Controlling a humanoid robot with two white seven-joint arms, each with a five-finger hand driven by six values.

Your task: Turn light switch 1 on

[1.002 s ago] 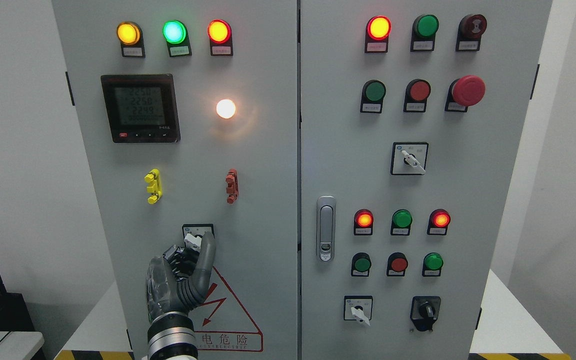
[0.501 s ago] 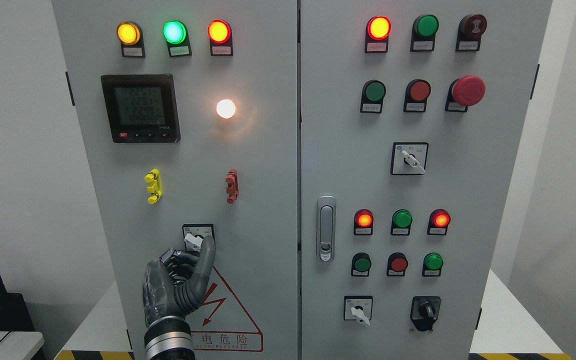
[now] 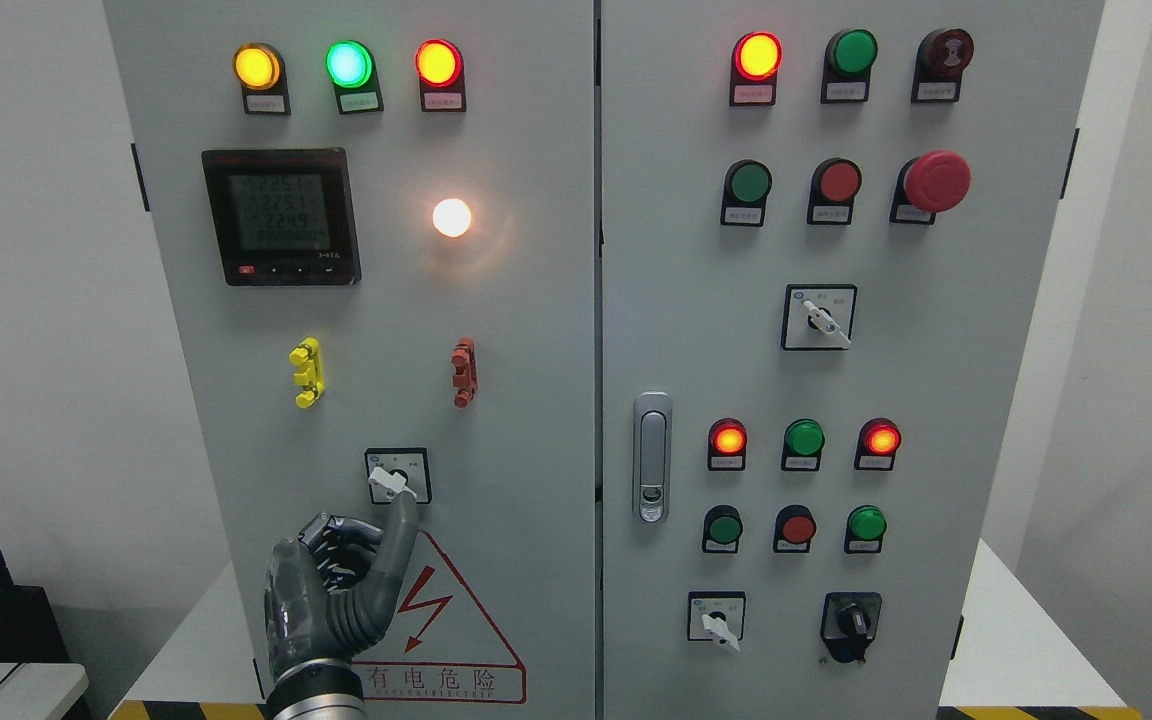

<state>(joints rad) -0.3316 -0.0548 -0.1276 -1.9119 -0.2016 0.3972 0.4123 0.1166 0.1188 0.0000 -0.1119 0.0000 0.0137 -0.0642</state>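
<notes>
Left robot hand [image 3: 331,585] (fingers curled), thumb beneath switch [image 3: 396,476]

Left hand [image 3: 331,590]: dark grey, semi-gloss shell over the back, faceted look. Fingers [image 3: 398,530] segmented, same grey, with ribbed flexible sections at the joints. Knuckle area shows small black linkages. Wrist is a polished silver metal cuff with a dark band, cut off by the near edge.

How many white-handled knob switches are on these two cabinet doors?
3. One on the left door, just above the robot's left hand; one mid-right door; one at the lower right door, beside a black knob.
</notes>
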